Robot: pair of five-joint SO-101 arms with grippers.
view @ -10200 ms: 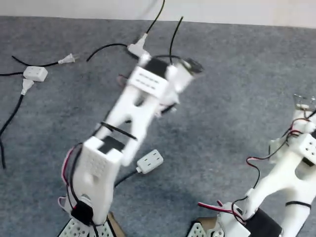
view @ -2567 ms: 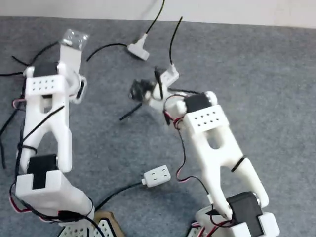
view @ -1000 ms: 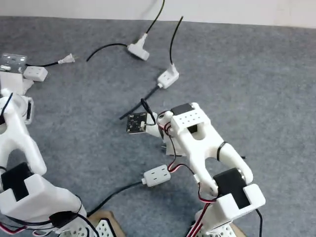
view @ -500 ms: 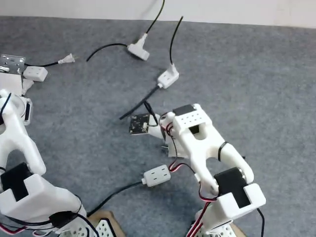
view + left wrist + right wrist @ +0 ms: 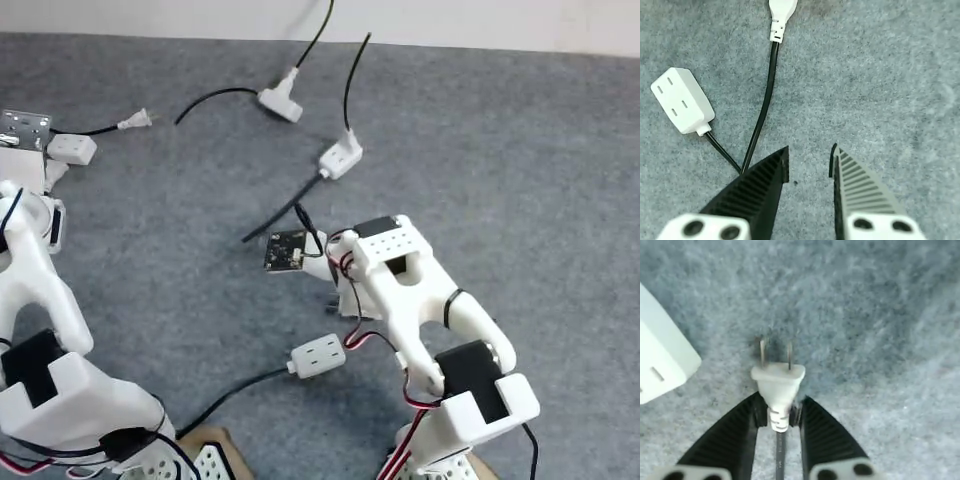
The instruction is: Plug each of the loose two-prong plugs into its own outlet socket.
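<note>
**Desk:** What does the right gripper [image 5: 780, 407] have?

**Photographer:** A white two-prong plug [image 5: 777, 380], pinched at the neck between both black fingers [image 5: 735, 435]. The prongs point away over the grey carpet [image 5: 865, 315], and the plug's black cord runs back between the fingers. A white socket block [image 5: 660, 365] lies just beside the plug. One slot shows, and the two are not touching.

**Desk:** And the left gripper [image 5: 810, 150]?

**Photographer:** Its fingers are parted with only carpet between them, hanging above the floor. Near it lies another socket block [image 5: 682, 100], slots up. A second plug [image 5: 781, 15] lies farther off and apart from that block, its black cord trailing back toward the dark finger.

**Desk:** The shot from above?

**Photographer:** The left arm [image 5: 40, 290] stands at the carpet's left edge. The right arm [image 5: 420, 290] is bent low mid-carpet. Beyond the right arm lies a white connector [image 5: 340, 157] with black cords running off both ends. Farther back lies another white fitting [image 5: 280, 103], also on a black cord. I cannot tell from here whether either is a plug or a socket.
</note>
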